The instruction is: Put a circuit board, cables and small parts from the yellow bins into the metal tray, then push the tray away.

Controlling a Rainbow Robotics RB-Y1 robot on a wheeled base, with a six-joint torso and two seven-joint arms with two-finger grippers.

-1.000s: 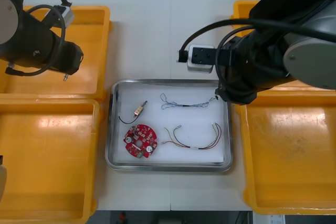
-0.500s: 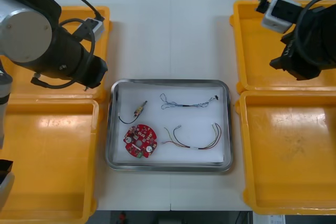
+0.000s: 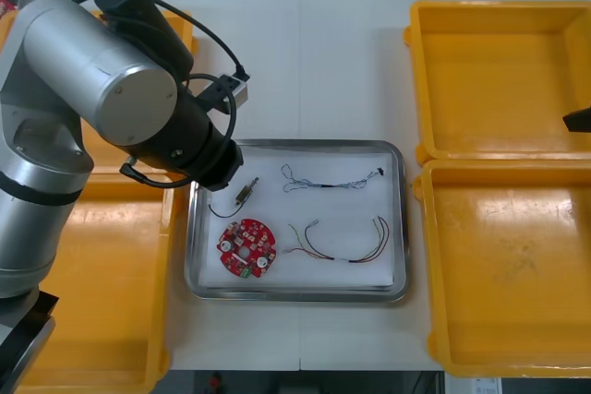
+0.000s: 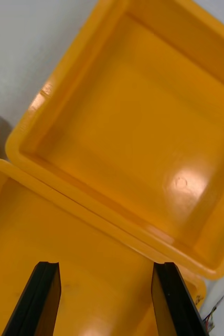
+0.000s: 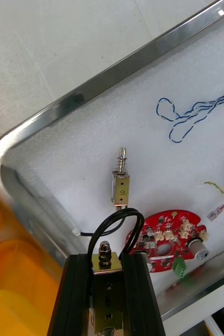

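The left gripper (image 5: 106,256) is clamping its fingers (image 5: 80,294) nearly together on a small metal part (image 5: 105,253) and holding it over the left end of the metal tray (image 5: 91,92), close to the loop of a black cable (image 5: 117,218). That cable belongs to the held part, and a second small metal part (image 5: 120,184) is lying on the tray's white inside. Beside it, a round red circuit board (image 5: 167,231) and a twisted blue and white cable (image 5: 188,118) are also lying in the tray, and a red and yellow cable (image 3: 351,246) is resting toward its right end. The right gripper (image 4: 104,265) is hanging wide open, gripping nothing, over the yellow bins (image 4: 143,131) on the right.
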